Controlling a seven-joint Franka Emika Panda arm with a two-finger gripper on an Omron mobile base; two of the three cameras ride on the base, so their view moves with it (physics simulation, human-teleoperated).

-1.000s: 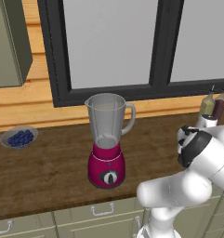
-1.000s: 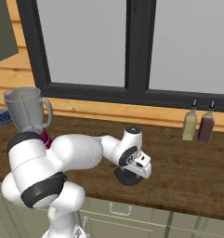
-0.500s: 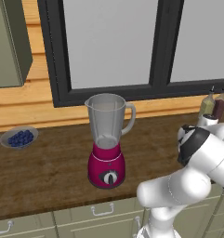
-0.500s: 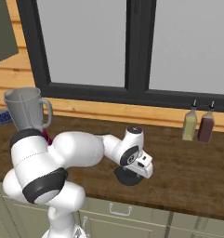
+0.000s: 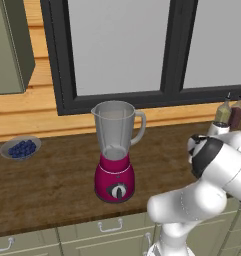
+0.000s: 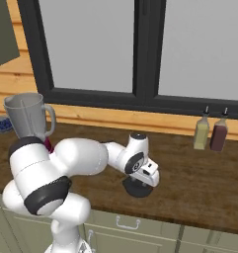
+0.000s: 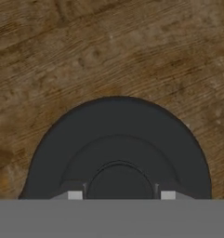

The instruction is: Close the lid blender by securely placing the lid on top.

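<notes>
The blender (image 5: 114, 150) stands upright on the wooden counter, with a magenta base, a dial and a clear jar open at the top; it also shows at the far left as the blender (image 6: 26, 116). Well to its right, near the counter's front edge, the black lid (image 6: 138, 189) lies flat on the wood. My gripper (image 6: 140, 181) points straight down onto it. In the hand view the lid (image 7: 118, 135) is very close, and my gripper (image 7: 121, 195) is closed on the raised centre knob, its fingertips against either side.
Two bottles (image 6: 202, 131) (image 6: 219, 132) stand at the back right under the window. A bowl of blueberries (image 5: 21, 148) sits at the far left. Drawers run below the counter's front edge (image 6: 155, 217).
</notes>
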